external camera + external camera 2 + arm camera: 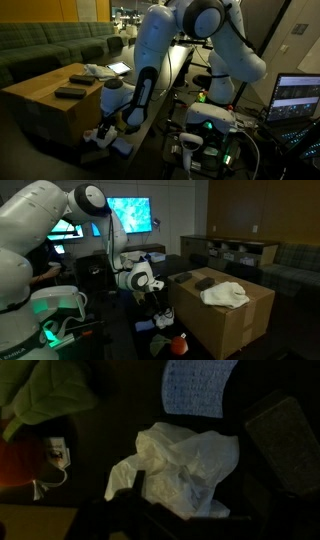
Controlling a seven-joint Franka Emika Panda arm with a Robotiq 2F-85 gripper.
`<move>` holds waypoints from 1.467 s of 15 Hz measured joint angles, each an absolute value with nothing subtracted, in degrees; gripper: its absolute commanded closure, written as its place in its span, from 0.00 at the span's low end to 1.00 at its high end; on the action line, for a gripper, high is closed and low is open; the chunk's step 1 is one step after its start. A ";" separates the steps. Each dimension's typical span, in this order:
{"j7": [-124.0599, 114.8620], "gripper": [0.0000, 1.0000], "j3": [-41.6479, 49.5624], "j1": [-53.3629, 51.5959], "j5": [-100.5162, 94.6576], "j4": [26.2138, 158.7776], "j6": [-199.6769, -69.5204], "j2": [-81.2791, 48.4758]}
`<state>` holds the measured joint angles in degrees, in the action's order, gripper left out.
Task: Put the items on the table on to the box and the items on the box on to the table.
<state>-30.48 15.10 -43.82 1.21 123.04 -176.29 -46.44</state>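
Note:
The brown box (40,100) (225,325) carries a white cloth (226,295) (100,71) and two flat dark items (72,92) (204,283). My gripper (152,304) (104,131) hangs low beside the box, over the dark table (100,470). In the wrist view a crumpled white bag-like item (185,460) lies right under the gripper (185,510). The jaws stand open above it, with one dark finger (138,482) at its left. Nothing is held.
On the table around the white item lie a green soft thing (50,390), an orange object (18,460), a small white tag (56,454), a pale meshed item (197,385) and a dark flat rectangle (285,440). A lit laptop (298,97) stands behind the arm.

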 measured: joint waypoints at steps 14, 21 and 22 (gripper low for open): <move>-27.48 0.00 10.33 -35.98 4.33 117.88 -177.51 -52.89; -27.00 0.01 8.31 -32.12 4.54 114.73 -177.51 -55.75; -26.84 0.11 7.94 -31.63 4.55 114.41 -177.51 -56.09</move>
